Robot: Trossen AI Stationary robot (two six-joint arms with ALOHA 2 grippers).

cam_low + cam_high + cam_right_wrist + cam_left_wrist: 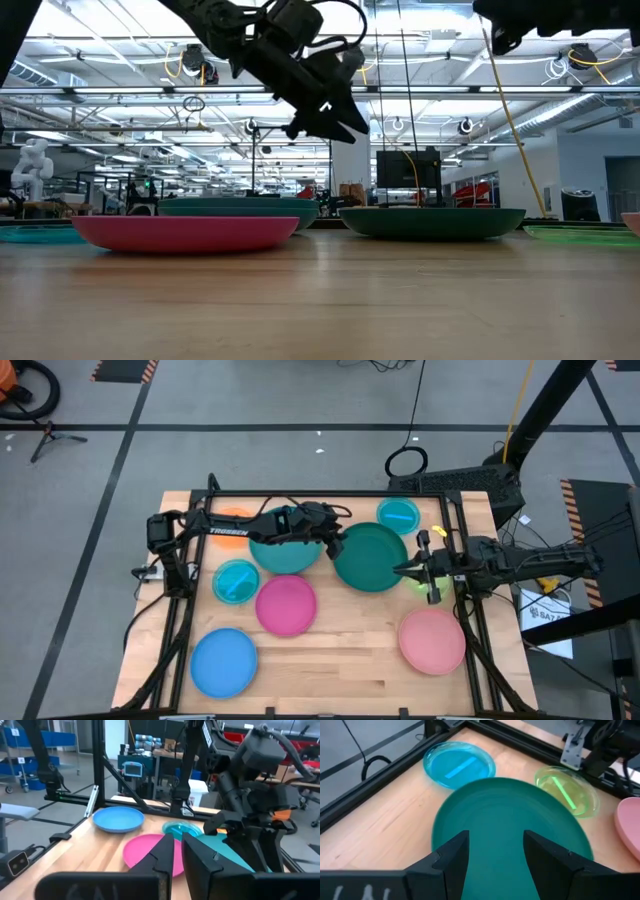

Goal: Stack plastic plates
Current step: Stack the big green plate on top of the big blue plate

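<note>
Round plastic plates lie flat on the wooden table: orange (232, 518), teal (285, 552), dark green (370, 557), two cyan (398, 513) (236, 580), magenta (286, 604), blue (224, 662), pink (432, 640) and lime (428, 584). My left gripper (335, 540) hangs open above the dark green plate's (510, 820) left rim, well clear of it in the low view (330, 115). My right gripper (410, 570) is shut and held level above the table near the lime plate, with nothing between its fingers (177, 852).
A black metal frame (330, 495) runs around the table's edges. The left arm (255, 770) reaches across the teal plate. Bare wood lies along the near edge between the blue and pink plates (340, 670).
</note>
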